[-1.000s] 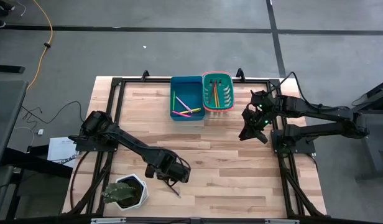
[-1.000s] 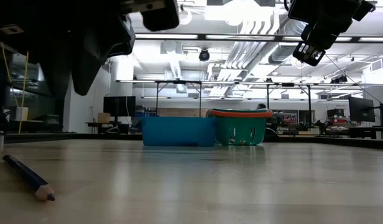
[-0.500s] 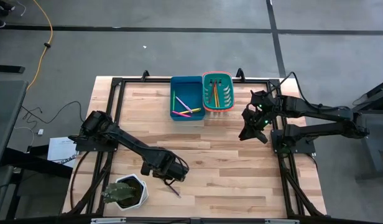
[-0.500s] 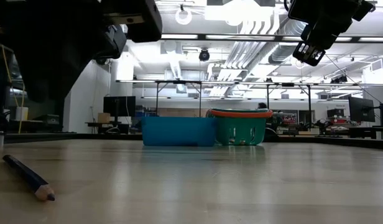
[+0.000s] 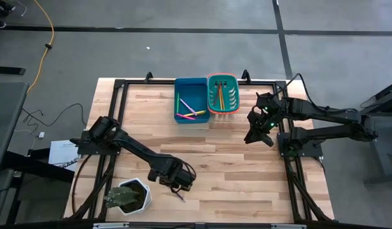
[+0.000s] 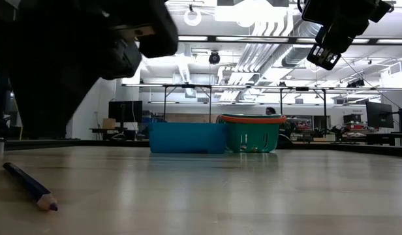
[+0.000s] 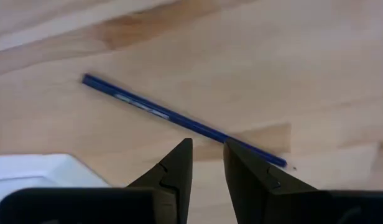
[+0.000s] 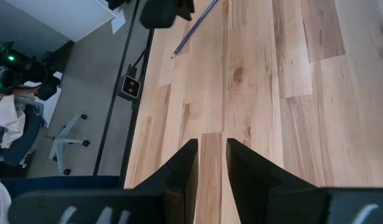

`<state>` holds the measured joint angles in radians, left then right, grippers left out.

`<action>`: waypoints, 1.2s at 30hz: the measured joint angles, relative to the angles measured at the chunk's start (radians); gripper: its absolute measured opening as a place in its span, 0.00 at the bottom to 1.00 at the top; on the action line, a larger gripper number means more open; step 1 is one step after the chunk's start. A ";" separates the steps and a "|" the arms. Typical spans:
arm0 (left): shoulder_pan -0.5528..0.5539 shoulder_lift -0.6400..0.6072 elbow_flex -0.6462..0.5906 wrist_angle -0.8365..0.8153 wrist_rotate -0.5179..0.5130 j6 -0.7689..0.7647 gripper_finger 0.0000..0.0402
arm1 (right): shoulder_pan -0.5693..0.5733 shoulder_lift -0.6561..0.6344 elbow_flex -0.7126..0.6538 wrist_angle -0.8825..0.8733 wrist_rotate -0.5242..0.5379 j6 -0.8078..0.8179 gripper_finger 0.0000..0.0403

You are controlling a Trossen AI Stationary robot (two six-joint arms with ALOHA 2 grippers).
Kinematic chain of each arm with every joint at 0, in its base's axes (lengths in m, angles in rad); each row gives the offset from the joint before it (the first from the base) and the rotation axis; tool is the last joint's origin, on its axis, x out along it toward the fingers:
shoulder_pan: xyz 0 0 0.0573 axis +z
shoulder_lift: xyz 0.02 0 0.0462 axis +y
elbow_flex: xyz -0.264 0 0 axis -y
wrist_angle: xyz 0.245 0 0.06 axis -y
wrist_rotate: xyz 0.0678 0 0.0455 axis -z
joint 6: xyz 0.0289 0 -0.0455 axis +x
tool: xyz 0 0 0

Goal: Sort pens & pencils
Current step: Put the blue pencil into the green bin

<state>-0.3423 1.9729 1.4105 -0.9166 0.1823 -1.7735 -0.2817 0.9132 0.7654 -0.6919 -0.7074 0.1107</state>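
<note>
Item: dark blue pencil [image 7: 179, 118], flat on table [image 7: 316, 68]; we see left gripper [image 7: 207, 152] just above, jaws narrowly parted, empty.

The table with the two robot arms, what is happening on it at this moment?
The robot is sorting pens and pencils. The left gripper hangs just above the last loose piece, a dark blue pencil lying on the wooden table beside a white plant pot. Its fingers are open and do not hold it yet. The other pens and pencils already lie in the blue bin and the green basket at the far edge. The right gripper waits in the air, open and empty.
</note>
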 joint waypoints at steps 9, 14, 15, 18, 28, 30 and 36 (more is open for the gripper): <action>-0.053 0.011 0.006 -0.045 -0.008 0.121 0.20 | 0.000 0.019 0.000 -0.001 0.003 -0.007 0.19; -0.074 0.011 0.006 -0.091 -0.018 0.230 0.20 | 0.000 0.047 0.000 0.067 0.004 0.034 0.19; -0.074 0.011 0.006 -0.103 -0.017 0.263 0.20 | 0.000 0.054 0.000 0.087 0.004 0.047 0.19; -0.071 0.011 0.006 -0.115 -0.044 0.382 0.20 | 0.000 0.078 0.000 0.133 0.004 0.095 0.19; -0.071 0.011 0.006 -0.182 -0.119 0.693 0.20 | 0.000 0.135 0.000 0.254 0.026 0.247 0.19; -0.071 0.011 0.006 -0.182 -0.133 0.757 0.20 | 0.000 0.135 0.000 0.264 0.050 0.253 0.19; -0.070 0.011 0.006 -0.175 -0.179 0.925 0.20 | -0.031 0.135 0.000 0.271 0.057 0.278 0.19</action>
<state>-0.4126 1.9835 1.4162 -1.0919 0.0030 -0.8489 -0.3131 1.0481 0.7654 -0.4210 -0.6502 0.3886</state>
